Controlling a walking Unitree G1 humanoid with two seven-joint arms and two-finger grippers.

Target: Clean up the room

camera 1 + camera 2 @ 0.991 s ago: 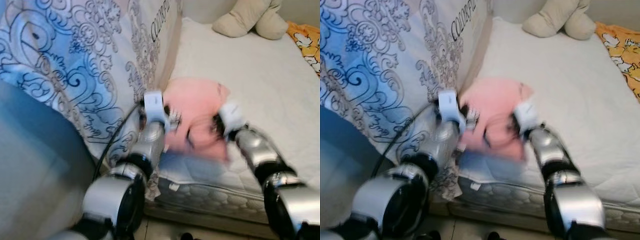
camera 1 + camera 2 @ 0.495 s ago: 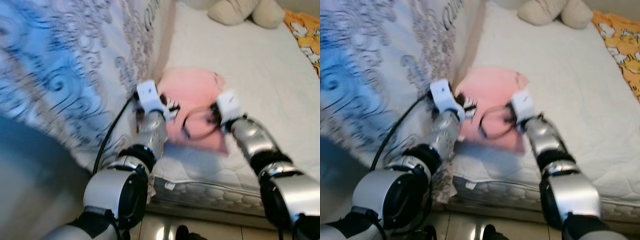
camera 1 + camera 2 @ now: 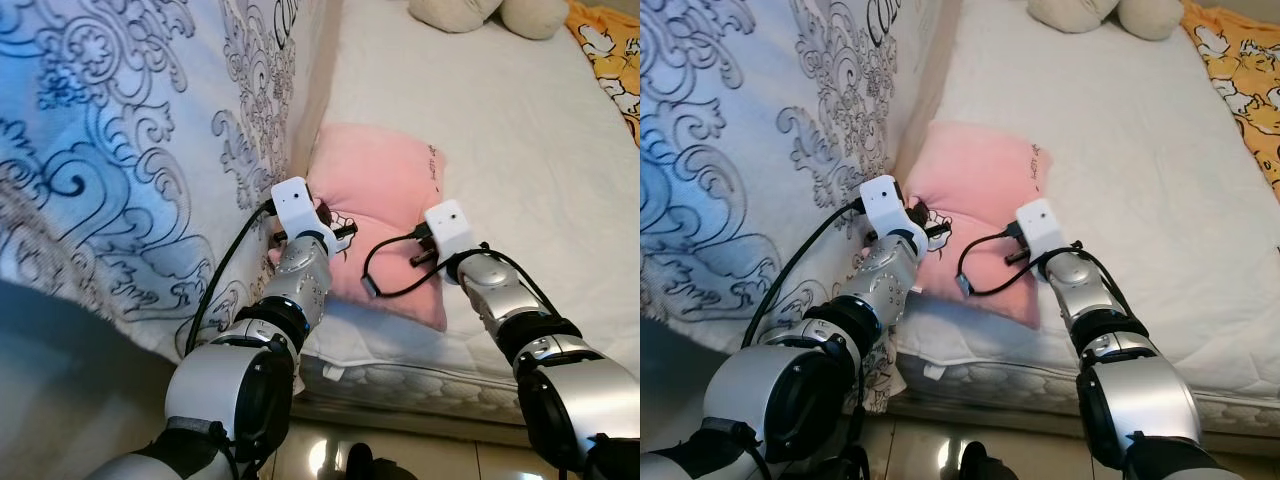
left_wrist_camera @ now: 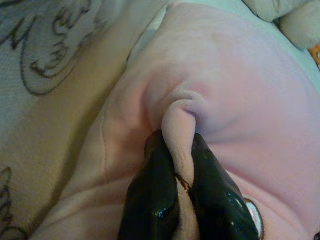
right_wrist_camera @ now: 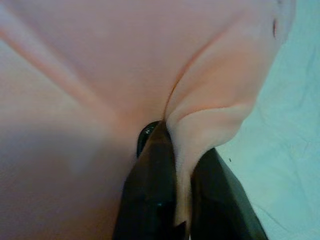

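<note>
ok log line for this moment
left gripper: shut on pink pillow | right gripper: shut on pink pillow | pillow on bed

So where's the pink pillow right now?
The pink pillow lies on the white mattress beside the patterned quilt, pinched by the left gripper and right gripper.

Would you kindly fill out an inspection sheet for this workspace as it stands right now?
Surface: white mattress, bare in the middle.
Job's things: pink pillow lying near the mattress edge, against the patterned blanket.
Clutter: beige plush toy at the far end; orange printed cloth at the far right.
Grippers: left claw shut on a fold of the pillow; right claw shut on another fold.
Cables: black cable looped over the pillow by the right wrist; another runs along the left arm.
Surroundings: shiny floor below the bed.
</note>
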